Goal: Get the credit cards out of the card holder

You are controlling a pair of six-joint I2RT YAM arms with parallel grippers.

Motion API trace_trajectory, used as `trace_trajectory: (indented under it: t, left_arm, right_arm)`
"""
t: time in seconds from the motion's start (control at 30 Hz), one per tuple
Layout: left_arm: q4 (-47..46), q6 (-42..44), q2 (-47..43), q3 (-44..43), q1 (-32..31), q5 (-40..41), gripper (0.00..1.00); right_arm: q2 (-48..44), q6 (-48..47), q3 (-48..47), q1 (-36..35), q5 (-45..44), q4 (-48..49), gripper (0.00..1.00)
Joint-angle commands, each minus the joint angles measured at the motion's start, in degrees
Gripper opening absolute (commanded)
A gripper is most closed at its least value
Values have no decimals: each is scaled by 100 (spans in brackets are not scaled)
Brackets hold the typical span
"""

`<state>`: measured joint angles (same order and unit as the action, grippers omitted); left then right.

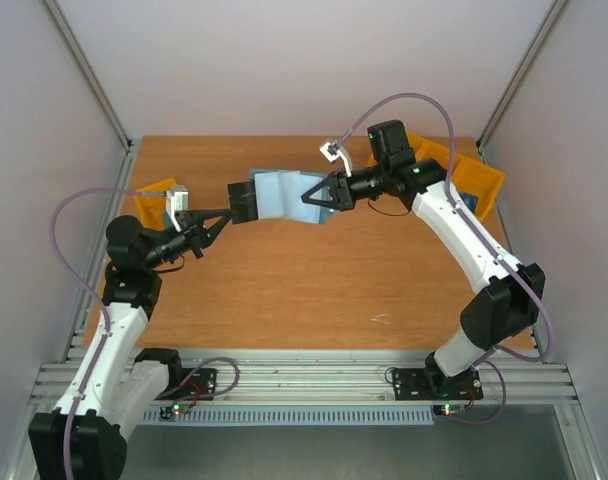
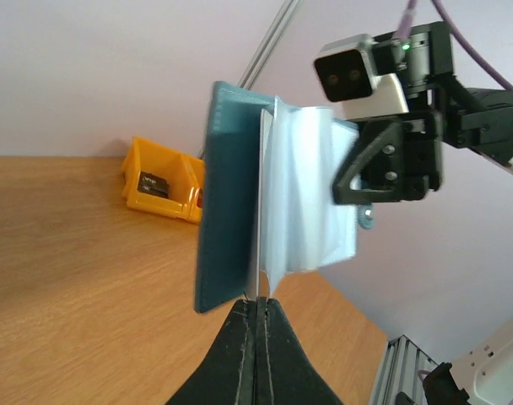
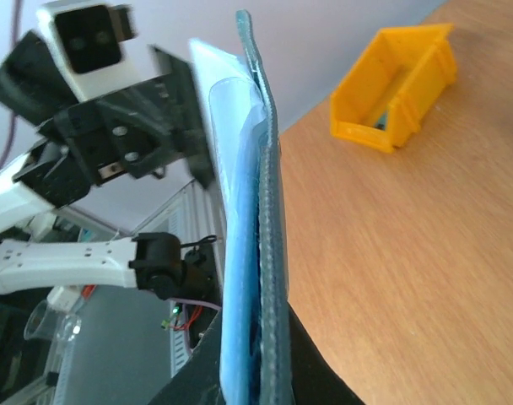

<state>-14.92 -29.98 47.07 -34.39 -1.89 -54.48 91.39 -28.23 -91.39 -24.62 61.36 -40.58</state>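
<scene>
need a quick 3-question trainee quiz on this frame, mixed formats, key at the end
1. True or false: the card holder lies untouched on the table.
2. Which tool grips the card holder? A) left tool only B) right tool only C) both
3. Fill in: the bins near the table's side edges are ___ in colour.
Key: 1 false, the right tool holds it spread open. 2 B. 3 yellow.
</scene>
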Motion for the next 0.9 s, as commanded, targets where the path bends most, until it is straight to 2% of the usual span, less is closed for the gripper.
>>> trace_trajectory:
  t: [0.0, 0.3, 0.6, 0.7, 0.87]
  left_arm:
    - [-44, 109, -67, -3, 31, 19, 0]
    - [-44, 305, 9, -55, 31, -120, 0]
    - [-300, 124, 132, -136, 35, -386, 0]
    - [-305, 106, 118, -163, 31, -388, 0]
    - [-145, 244, 103, -190, 32, -307, 0]
  right_arm:
    - [441, 522, -32, 256, -267, -238, 1]
    - [1845, 977, 51, -46, 134, -692, 1]
    - [3278, 1199, -151, -524, 507, -654, 1]
    - [3455, 1116, -225, -511, 177, -894, 10]
    - [3284, 1026, -302, -266, -587, -1307, 32]
